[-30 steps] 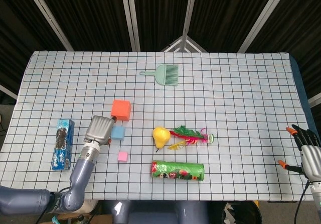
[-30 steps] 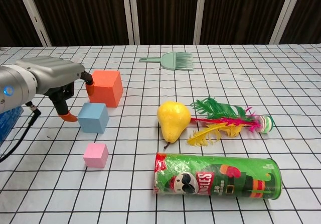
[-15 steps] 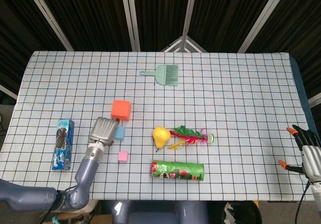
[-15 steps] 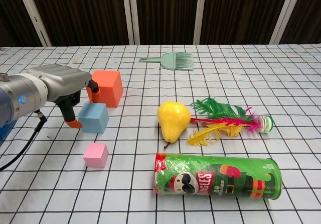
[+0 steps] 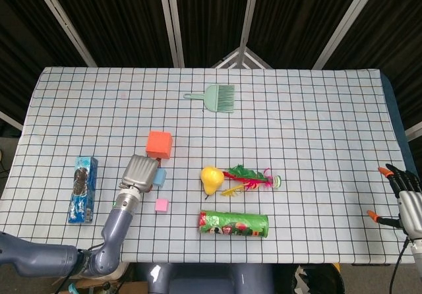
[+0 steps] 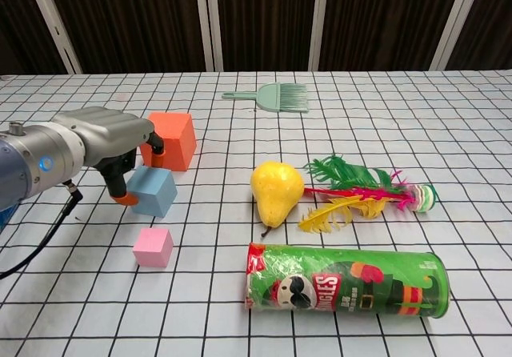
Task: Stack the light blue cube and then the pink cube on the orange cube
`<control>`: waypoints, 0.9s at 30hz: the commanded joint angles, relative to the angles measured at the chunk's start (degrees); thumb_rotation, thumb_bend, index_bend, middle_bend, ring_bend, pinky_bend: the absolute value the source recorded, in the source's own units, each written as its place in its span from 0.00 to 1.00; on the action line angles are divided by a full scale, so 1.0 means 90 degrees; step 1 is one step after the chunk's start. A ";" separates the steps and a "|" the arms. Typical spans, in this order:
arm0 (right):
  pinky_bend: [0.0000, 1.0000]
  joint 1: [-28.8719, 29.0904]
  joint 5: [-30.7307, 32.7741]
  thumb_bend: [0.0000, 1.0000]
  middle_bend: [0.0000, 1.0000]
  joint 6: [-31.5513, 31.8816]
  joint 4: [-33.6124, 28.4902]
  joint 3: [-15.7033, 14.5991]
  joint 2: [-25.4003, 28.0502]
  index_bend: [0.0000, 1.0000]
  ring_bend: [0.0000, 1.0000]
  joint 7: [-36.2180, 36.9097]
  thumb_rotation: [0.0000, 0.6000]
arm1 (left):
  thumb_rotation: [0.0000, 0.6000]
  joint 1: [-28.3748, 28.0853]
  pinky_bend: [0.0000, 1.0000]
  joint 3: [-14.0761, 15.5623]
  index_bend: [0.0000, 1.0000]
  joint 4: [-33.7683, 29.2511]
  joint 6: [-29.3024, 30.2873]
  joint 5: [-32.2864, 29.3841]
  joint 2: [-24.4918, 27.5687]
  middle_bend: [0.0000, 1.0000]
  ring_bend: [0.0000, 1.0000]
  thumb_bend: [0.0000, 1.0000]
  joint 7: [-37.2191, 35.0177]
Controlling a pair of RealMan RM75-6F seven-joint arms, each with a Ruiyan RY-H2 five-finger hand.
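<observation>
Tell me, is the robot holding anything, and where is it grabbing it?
The left hand grips the light blue cube by its sides; the right hand holds nothing.

Orange cube (image 6: 170,139) top clear; pear (image 6: 276,190) well apart.

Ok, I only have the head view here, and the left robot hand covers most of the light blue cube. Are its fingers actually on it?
Observer: Yes. In the chest view the left robot hand has one orange fingertip against the left face of the light blue cube, and another finger behind the cube, on the side of the orange cube.
Operator: Is the cube sitting flat?
Observer: It looks slightly tilted. I cannot tell whether it is clear of the table.
Operator: How do the two cubes compare in height?
Observer: From the side, the orange cube stands taller than the light blue cube.
</observation>
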 commanded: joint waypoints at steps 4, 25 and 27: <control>0.05 0.0004 -0.0031 0.15 0.09 0.0013 -0.0014 -0.0007 0.0004 0.14 0.10 0.0001 1.00 | 1.00 0.0026 0.85 -0.0003 0.37 -0.0169 0.0127 0.0117 0.0101 0.93 0.77 0.30 -0.0126; 0.05 -0.0001 -0.0038 0.15 0.09 -0.0004 -0.0102 -0.0028 0.0056 0.14 0.10 -0.0002 1.00 | 1.00 0.0081 0.85 -0.0664 0.40 -0.1909 0.0988 -0.0167 0.1542 0.93 0.77 0.31 -0.0328; 0.05 -0.0001 -0.0049 0.15 0.09 0.0007 -0.0120 -0.0029 0.0059 0.14 0.10 -0.0021 1.00 | 1.00 0.0008 0.85 -0.0805 0.40 -0.1882 0.1019 -0.0388 0.1606 0.93 0.77 0.31 -0.0281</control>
